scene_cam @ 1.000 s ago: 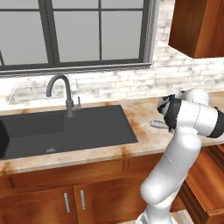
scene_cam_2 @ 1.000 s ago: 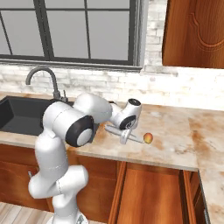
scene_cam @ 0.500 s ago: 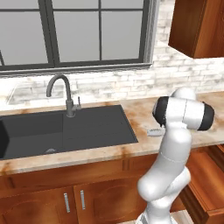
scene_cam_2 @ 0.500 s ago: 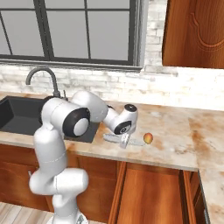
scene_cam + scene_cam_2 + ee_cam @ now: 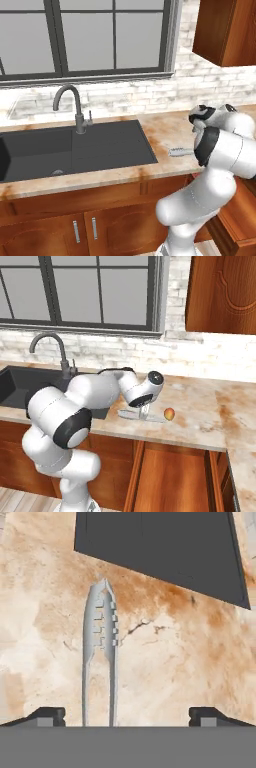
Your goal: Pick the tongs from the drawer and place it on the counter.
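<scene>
**Tongs lie on the bench, jaws open**

Left base view: the tongs (image 5: 180, 151) lie flat on the bench (image 5: 165, 131) just beside the sink (image 5: 75, 147).

Right base view: a small orange fruit (image 5: 169, 414) sits near the tongs' end, and the drawer (image 5: 172, 476) stands pulled out below.

Hand view: the gripper (image 5: 127, 714) has its jaws wide open, not touching the tongs. No writing is readable.

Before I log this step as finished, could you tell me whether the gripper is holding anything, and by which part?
Nothing is held. The gripper is open, its fingertips apart from the tongs, which lie flat on the counter.
</scene>
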